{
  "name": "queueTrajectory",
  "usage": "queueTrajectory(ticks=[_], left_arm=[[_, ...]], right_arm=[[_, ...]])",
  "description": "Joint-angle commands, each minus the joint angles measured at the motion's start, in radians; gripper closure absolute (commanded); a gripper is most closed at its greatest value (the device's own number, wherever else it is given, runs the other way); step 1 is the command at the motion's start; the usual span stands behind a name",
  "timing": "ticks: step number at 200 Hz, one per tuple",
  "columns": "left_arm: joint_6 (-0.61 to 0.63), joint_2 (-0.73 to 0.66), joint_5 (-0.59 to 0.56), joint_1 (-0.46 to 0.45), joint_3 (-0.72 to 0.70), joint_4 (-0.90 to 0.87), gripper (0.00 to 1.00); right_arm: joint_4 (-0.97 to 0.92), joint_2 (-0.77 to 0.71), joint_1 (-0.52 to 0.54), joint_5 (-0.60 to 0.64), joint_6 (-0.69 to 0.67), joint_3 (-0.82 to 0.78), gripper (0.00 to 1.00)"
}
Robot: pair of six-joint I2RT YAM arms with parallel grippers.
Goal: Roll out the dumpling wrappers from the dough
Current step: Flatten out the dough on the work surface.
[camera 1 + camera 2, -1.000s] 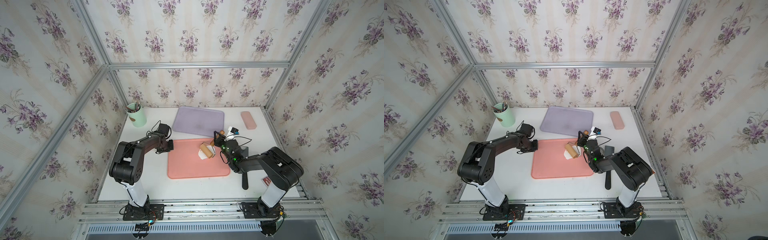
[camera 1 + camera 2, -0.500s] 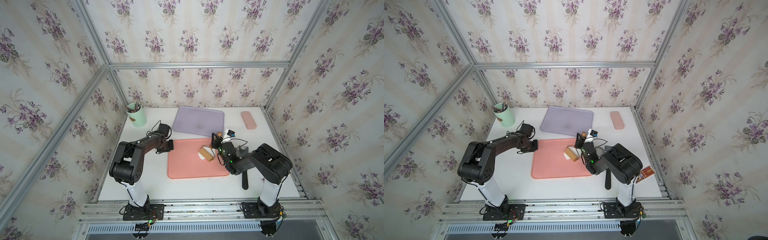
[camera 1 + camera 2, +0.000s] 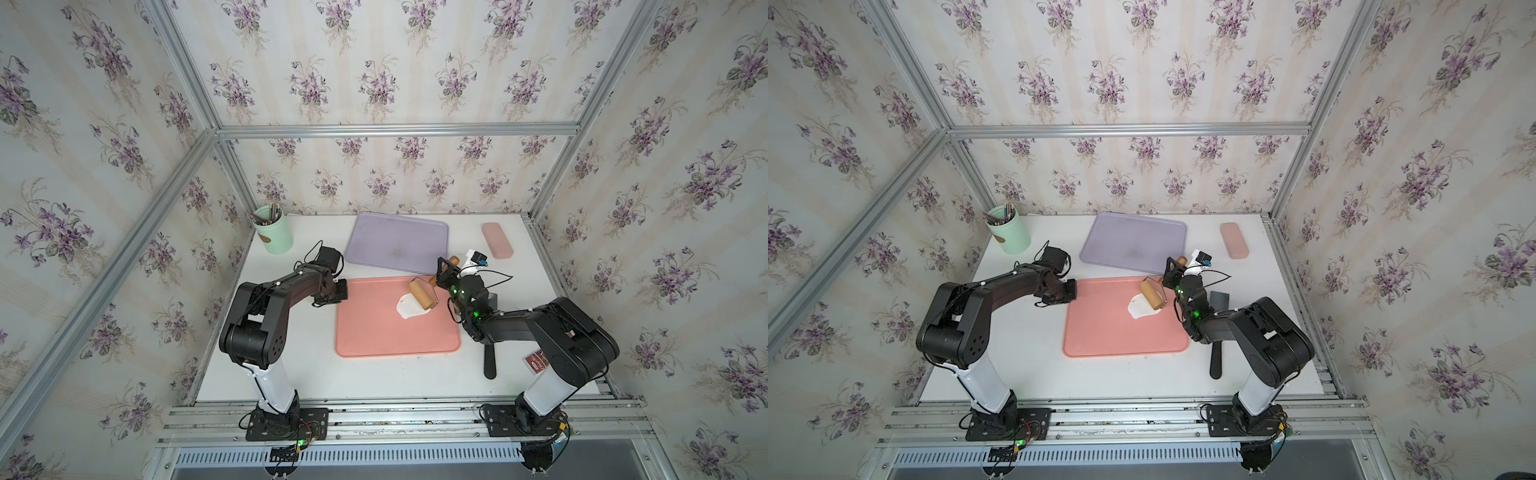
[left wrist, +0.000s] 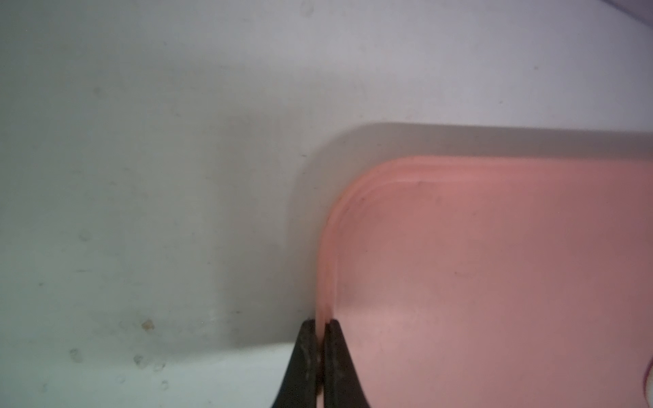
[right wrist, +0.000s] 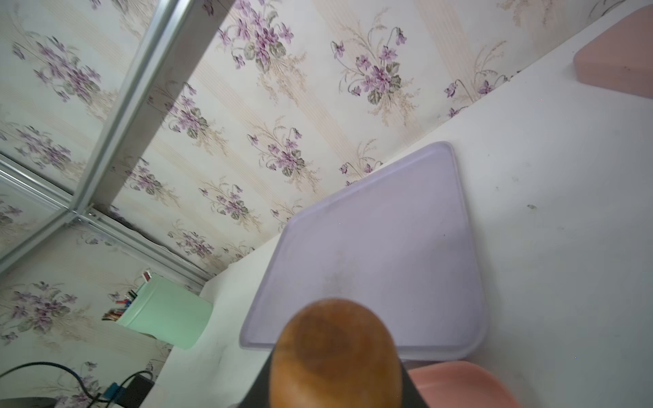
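The dough (image 3: 408,307) (image 3: 1139,309) lies as a flattened, uneven white sheet on the far right part of the pink tray (image 3: 374,332) (image 3: 1100,332). A wooden roller (image 3: 420,294) (image 3: 1152,294) rests on the dough's far right edge. My right gripper (image 3: 445,268) (image 3: 1173,270) is shut on the roller's handle, whose rounded end (image 5: 335,353) fills the right wrist view. My left gripper (image 3: 338,289) (image 3: 1070,289) (image 4: 322,326) is shut on the pink tray's left rim (image 4: 327,268). No dumpling wrappers are in view.
A purple tray (image 3: 397,243) (image 5: 371,247) lies behind the pink one. A green cup of pencils (image 3: 272,232) stands at the back left and a pink case (image 3: 496,240) at the back right. A black-handled tool (image 3: 490,361) lies under the right arm.
The roller went a little forward over the dough and came back toward the far right. The right elbow swung in and out again. The left arm has not moved.
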Motion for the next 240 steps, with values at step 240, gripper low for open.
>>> queueTrajectory(ticks=[240], left_arm=[[0.003,0.021,-0.003,-0.007,-0.005,-0.06,1.0]], right_arm=[[-0.035,0.158,0.054,0.089,-0.198,-0.031,1.0]])
